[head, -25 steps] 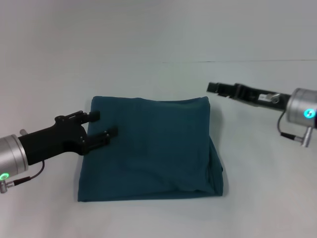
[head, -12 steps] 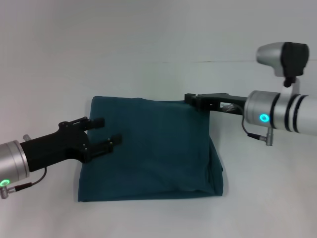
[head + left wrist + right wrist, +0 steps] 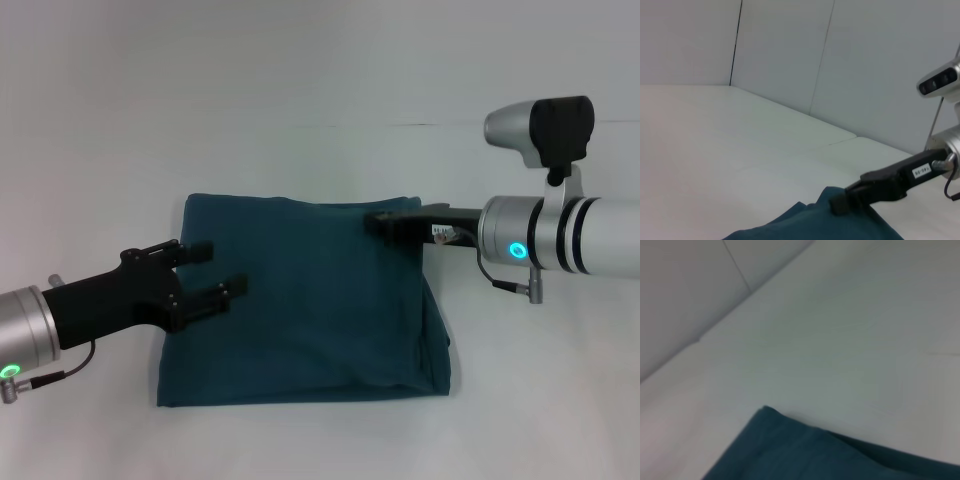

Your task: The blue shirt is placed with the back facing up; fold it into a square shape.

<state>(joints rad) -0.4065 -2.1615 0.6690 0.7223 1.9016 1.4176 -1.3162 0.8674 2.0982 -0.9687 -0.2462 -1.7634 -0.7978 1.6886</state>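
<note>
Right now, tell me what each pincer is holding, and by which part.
Nothing is held. The left pincer hangs open over the folded dark teal-blue fabric shirt; the right pincer sits at its far right corner, grip unclear.

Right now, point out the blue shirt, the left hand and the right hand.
blue shirt point(image 3: 310, 310): head view, middle of the folded cloth.
left hand point(image 3: 215, 270): head view, between its fingertips.
right hand point(image 3: 385, 226): head view, dark tip over the shirt's far edge.

Blue shirt point(image 3: 310, 300) — plain teal, folded into a rough square — flat on table.
</note>
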